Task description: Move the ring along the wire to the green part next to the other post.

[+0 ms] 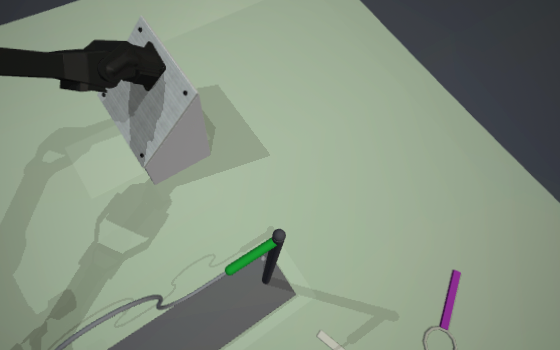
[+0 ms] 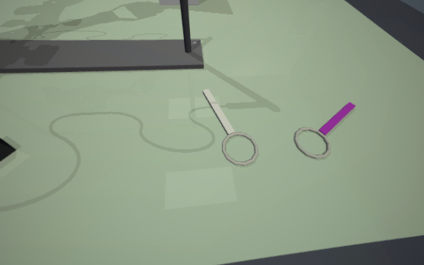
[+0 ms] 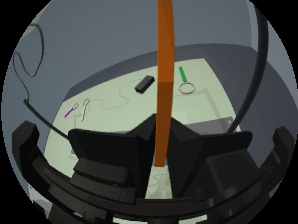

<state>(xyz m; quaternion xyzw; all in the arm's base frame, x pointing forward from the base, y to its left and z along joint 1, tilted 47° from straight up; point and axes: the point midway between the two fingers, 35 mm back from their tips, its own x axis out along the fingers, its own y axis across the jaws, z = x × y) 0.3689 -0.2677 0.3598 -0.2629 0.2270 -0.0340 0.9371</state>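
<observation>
My gripper (image 3: 160, 117) is shut on the orange handle (image 3: 165, 55), which rises between its fingers and out of the top of the wrist view. The ring at its end is out of view, so its place on the wire is hidden. In the top view a green part (image 1: 251, 256) of the wire meets one post (image 1: 272, 260); the thin grey wire (image 1: 109, 312) curves off to the lower left. The wrist view shows grey wire (image 3: 42, 47) and a small green part (image 3: 26, 101) at the left, and a dark post (image 3: 261, 50) at the right.
A dark base (image 1: 194, 320) (image 2: 109, 57) carries the post. Loose rings with a white handle (image 2: 219, 113), a purple handle (image 2: 337, 118) and a green handle (image 3: 183, 74) lie on the table, with a black block (image 3: 145, 84). The arm (image 1: 84, 65) reaches from a metal mount (image 1: 179, 135).
</observation>
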